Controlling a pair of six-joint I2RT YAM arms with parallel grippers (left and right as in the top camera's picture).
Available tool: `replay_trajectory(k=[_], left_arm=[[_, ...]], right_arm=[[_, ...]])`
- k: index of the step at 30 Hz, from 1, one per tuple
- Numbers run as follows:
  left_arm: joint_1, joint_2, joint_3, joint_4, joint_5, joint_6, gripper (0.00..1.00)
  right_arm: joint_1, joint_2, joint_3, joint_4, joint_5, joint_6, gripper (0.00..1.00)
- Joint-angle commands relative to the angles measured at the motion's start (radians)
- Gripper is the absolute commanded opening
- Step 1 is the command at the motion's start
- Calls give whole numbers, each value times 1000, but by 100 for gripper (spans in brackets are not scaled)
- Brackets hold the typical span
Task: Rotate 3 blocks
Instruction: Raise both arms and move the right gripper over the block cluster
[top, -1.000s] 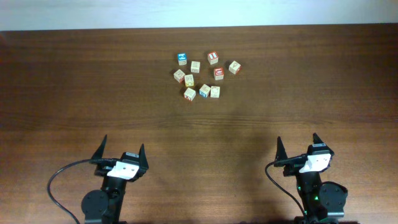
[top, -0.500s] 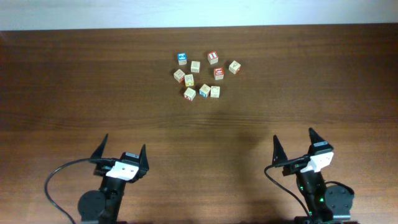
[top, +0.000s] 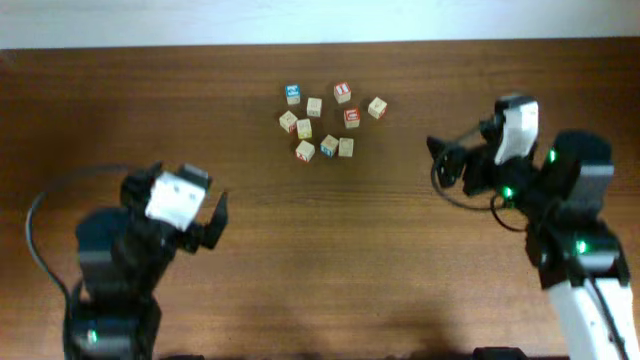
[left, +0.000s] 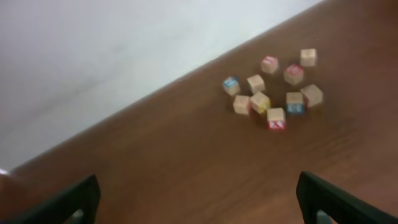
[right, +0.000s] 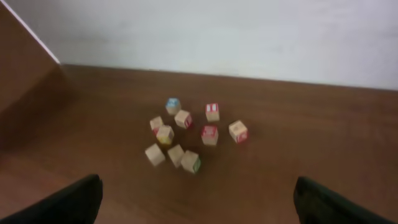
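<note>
1. The three blocks form the near row of a cluster of ten cubes on the far middle of the table (top: 320, 250). The red-print block (top: 305, 151) is at the left, the blue-print block (top: 328, 147) in the middle and the green-print block (top: 345, 147) at the right.
2. The blue-print block and the green-print block sit just beside each other; whether they touch cannot be told. The red-print block stands slightly apart to their left.
3. The other seven cubes all stand on the far side of this row.
4. A yellow-marked block (top: 304, 128) sits directly behind the red-print block, with a pale block (top: 288, 121) beside it.
5. A red-topped block (top: 351, 117) sits behind the green-print block.
6. Farther back stand a blue-topped block (top: 292, 94), a plain block (top: 314, 107), a second red-topped block (top: 342, 92) and an outer block (top: 377, 107) at the right.
7. The left claw (left: 198, 180) has its fingers spread wide and grips nothing. It is over the near left of the table, well apart from the cluster.
8. The right claw (right: 198, 182) is likewise spread wide and grips nothing. It is to the right of the cluster, well apart from it.
9. A pale wall (top: 320, 20) runs beyond the far table edge. A black cable (top: 35, 230) loops beside the left arm.
</note>
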Motion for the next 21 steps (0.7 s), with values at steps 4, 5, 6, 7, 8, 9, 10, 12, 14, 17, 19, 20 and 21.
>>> replay_trajectory(k=[4,5,6,7,8,9,10,12,14,17,19,20,21], left_arm=[[1,525,541,-300,132,-13,99],[1,608,629,-365,151,-13,99],[1,691,718,-430,169,-13,99],[1,741,764,-455,182,-13,99],[1,769,780,-461,197,-13,99],[1,790,780,-457,206,-13,99],[1,805,780,-467,205,-13,99],[1,822,780,-488,205,-13,99],[1,822,780,-507,205,-13,99],[2,822,780,-522,204,-13,99],[0,823,780,-518,205,-13,99],[0,823,780,-521,205,-13,99],[0,823,780,-527,205,-13,99]], right_arm=[[-1,244,352,-254,-40,5,98],[10,303,430,-311,-39,-2,98],[31,358,494,-353,-38,-11,98],[56,406,541,-377,-39,-27,98],[79,445,575,-391,-37,-29,98],[120,510,624,-410,-38,-29,98],[142,546,644,-410,-39,-29,98],[183,608,649,-383,-31,-29,98],[190,657,649,-340,-62,28,98],[231,755,649,-320,48,150,98],[283,814,650,-320,180,237,99],[310,850,660,-321,232,282,97],[327,879,668,-320,259,307,95]])
